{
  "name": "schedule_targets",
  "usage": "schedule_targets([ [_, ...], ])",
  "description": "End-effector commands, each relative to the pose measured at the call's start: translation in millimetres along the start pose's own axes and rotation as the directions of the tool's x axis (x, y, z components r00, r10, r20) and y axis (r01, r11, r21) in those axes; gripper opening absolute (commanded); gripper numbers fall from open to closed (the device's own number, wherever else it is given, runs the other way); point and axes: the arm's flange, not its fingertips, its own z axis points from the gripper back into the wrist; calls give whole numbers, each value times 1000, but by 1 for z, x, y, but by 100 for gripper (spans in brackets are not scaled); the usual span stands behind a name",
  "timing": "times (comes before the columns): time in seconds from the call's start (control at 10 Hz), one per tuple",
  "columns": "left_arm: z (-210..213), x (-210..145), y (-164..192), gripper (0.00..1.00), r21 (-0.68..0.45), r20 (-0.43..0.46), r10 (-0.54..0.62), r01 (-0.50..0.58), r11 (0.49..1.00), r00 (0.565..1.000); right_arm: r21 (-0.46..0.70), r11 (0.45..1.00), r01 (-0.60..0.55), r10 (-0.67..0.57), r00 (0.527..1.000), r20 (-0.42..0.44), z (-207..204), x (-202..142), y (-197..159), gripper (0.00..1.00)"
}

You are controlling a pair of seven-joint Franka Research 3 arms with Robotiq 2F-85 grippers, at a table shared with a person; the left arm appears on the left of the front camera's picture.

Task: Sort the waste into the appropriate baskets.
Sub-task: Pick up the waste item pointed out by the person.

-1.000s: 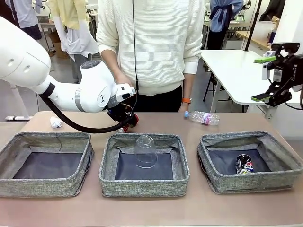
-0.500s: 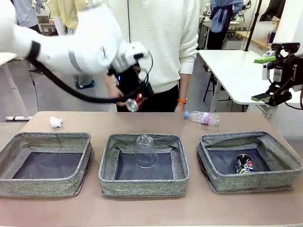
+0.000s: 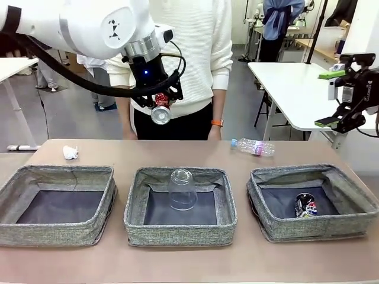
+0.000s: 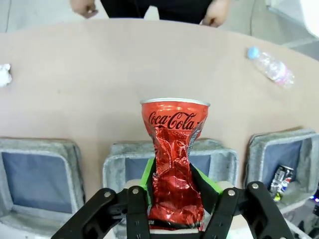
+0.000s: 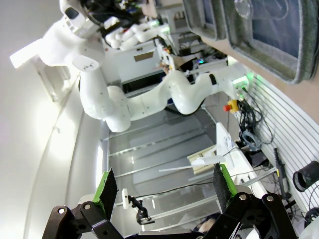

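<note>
Risen well off the table since a moment ago, the left gripper clamps the crushed red soda can high up behind the middle basket; the right gripper hangs wide open, empty, off to the side.

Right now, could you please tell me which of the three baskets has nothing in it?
The basket on the robot's left: only its dark bottom shows. The middle basket holds an upturned clear cup, and the right basket holds a crushed can.
</note>
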Motion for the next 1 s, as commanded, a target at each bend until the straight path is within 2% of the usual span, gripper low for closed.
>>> schedule_targets([
  [0.0,7,12,-11,0,-62,4,-109,109,992,994,14,1000,9,-9,1000,14,-2,1,6,100],
  [0.1,7,12,-11,0,-62,4,-109,109,992,994,14,1000,9,-9,1000,14,-2,1,6,100],
  [0.2,1,2,-5,31,-12,1,-31,31,999,1000,14,1000,9,-9,1000,14,-2,1,6,100],
  [0.3,5,4,-7,31,14,-51,65,-64,998,997,14,1000,9,-9,1000,14,-2,1,6,100],
  [0.4,44,5,-30,31,25,-27,101,-100,995,995,14,1000,9,-9,1000,14,-2,1,6,100],
  [0.5,87,-1,-60,31,27,-105,117,-115,993,988,14,1000,9,-9,1000,14,-2,1,6,100],
  [0.6,127,-13,-89,31,75,-58,96,-92,993,994,14,1000,9,-9,1000,14,-2,1,6,100],
  [0.7,159,-30,-110,31,36,-19,-7,8,999,1000,14,1000,9,-9,1000,14,-2,1,6,100],
  [0.9,193,-63,-134,31,98,46,-70,66,993,996,14,1000,9,-9,1000,14,-2,1,6,100],
])
